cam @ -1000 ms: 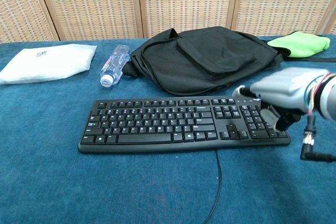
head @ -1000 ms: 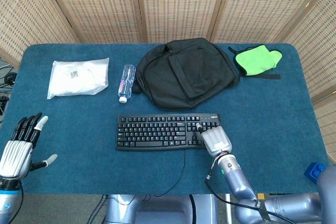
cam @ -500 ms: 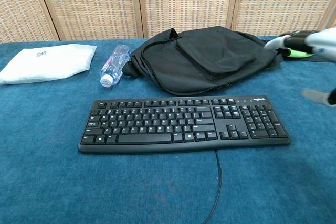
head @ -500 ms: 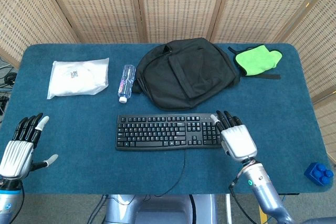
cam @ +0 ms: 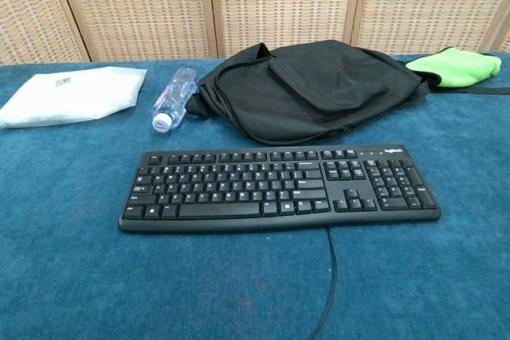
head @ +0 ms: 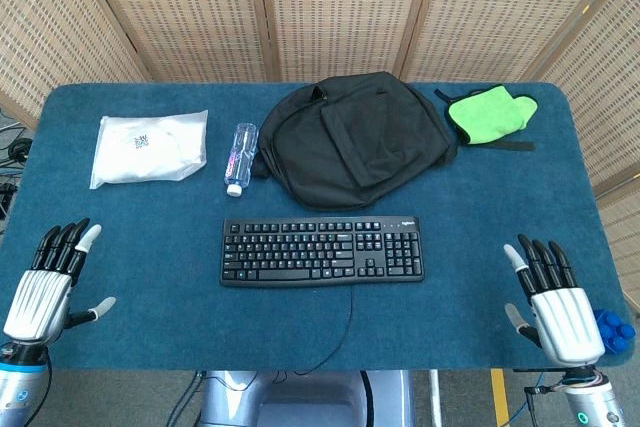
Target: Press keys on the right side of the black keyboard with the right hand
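Note:
The black keyboard point(head: 321, 250) lies flat at the middle of the blue table, its cable running toward the front edge; the chest view shows the black keyboard point(cam: 279, 187) whole with nothing on its keys. My right hand point(head: 558, 305) is open at the front right corner, fingers spread and pointing away, well to the right of the keyboard and apart from it. My left hand point(head: 45, 285) is open at the front left edge, holding nothing. Neither hand shows in the chest view.
A black bag point(head: 352, 139) lies behind the keyboard, with a water bottle point(head: 240, 157) and a white packet point(head: 148, 147) to its left. A green cloth point(head: 490, 113) sits at the back right. A blue brick point(head: 612, 327) is by my right hand.
My right hand lifted off the keyboard's right end, opened its fingers and drew back to the front right corner. The left hand barely moved.

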Motion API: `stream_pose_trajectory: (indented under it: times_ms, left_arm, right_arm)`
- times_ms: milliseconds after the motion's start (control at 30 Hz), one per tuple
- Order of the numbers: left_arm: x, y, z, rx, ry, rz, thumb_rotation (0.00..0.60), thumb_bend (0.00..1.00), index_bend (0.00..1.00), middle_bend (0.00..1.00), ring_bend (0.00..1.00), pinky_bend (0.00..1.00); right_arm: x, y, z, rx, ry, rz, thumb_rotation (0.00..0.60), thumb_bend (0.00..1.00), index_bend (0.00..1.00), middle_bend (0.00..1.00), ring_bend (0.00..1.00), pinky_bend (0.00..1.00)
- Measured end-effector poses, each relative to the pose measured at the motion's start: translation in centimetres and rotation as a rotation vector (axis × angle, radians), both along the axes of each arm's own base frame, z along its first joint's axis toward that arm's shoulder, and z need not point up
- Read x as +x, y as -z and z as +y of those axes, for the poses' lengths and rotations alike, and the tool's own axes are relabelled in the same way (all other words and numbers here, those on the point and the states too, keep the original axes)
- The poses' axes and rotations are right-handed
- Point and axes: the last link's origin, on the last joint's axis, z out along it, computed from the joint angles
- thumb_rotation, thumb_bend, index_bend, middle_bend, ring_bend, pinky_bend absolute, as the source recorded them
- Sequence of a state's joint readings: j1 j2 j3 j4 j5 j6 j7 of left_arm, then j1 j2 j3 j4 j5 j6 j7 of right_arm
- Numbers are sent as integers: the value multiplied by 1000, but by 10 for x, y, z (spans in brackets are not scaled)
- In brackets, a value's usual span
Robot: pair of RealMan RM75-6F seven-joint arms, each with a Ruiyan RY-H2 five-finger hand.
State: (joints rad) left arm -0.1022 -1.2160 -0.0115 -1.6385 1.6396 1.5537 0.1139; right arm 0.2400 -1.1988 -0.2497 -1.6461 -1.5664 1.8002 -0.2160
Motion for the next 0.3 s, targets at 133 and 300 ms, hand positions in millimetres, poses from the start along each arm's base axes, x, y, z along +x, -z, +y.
stream_pose_trajectory:
  times_ms: [133,300]
  left_arm:
    - [0,0,-1,-2,3,3,600,0,0,0,0,0]
    - [0,-3,-2,9,4,-3,600,0,0,0,0,0]
  right_arm:
    - [-5,-3,4,-11,2,-1,600,311,0,0,0,0]
    - [-9,-6,4,-21,16,4,600,311,0,0,0,0]
